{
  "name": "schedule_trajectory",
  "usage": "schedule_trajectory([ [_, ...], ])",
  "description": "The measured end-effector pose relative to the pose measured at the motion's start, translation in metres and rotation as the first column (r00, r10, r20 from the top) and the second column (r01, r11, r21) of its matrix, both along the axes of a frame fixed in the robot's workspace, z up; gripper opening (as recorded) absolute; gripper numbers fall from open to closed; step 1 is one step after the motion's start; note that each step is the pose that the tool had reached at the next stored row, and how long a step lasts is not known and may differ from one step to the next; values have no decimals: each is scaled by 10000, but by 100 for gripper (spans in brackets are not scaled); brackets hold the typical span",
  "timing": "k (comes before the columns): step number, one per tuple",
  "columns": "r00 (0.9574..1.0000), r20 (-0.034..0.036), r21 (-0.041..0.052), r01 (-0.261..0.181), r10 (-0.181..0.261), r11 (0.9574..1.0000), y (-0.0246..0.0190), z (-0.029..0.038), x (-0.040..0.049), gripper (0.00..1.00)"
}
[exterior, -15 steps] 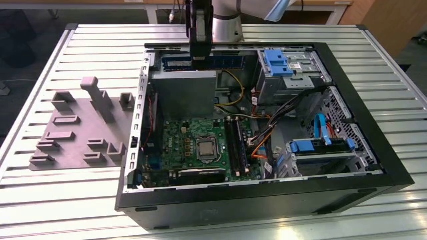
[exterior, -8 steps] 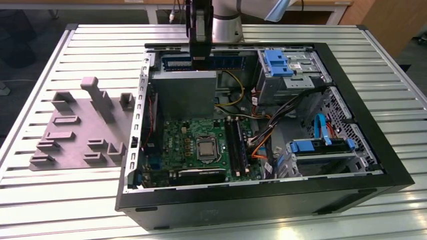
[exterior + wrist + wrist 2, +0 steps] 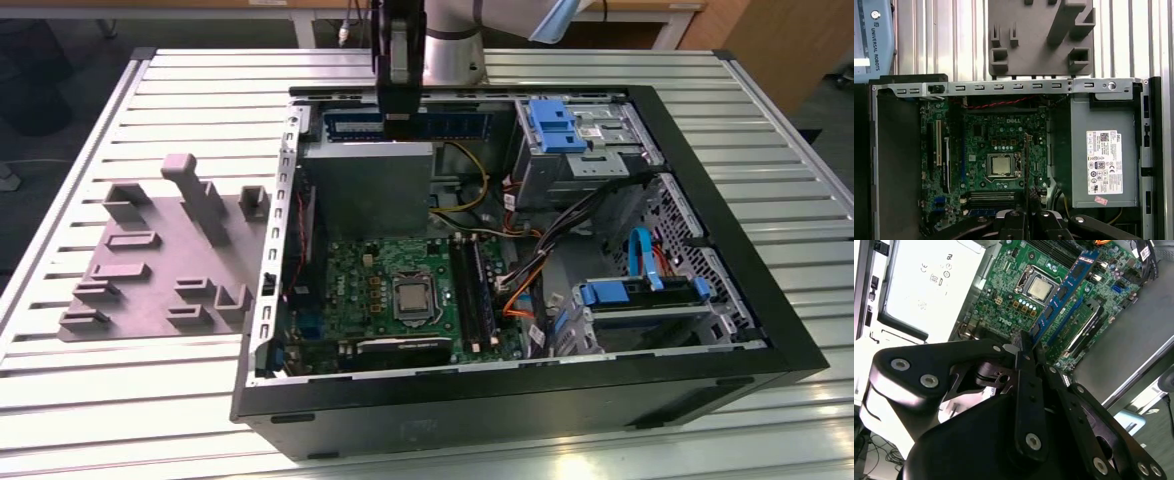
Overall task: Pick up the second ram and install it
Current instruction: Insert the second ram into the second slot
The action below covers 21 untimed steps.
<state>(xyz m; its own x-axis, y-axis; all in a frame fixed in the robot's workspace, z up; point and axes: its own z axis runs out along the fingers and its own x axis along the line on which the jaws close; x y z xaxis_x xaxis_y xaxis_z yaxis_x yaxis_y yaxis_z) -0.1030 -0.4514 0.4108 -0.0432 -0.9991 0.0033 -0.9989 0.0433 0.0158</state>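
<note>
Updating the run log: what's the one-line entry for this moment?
gripper: shut on second ram | ram: held above motherboard, not seated | stage: picked, uninstalled

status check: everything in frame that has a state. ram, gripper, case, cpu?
second ram: clamped in the gripper, held in the air above the open case, not seated in any slot.
gripper: shut on the second ram.
computer case: lying on its side, side panel off, inside exposed.
CPU: sitting in its socket, bare, no cooler over it.
</note>
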Motion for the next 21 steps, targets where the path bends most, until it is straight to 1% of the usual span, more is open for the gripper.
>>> schedule_trajectory([
  [7,9995,0,0,305,-305,9995,0,0,0,14],
  [12,9979,0,-2,644,-644,9979,0,0,0,14],
  [17,9936,0,-2,1127,-1127,9936,0,-2,0,14],
  [21,9884,0,-3,1521,-1521,9884,0,-2,0,14],
])
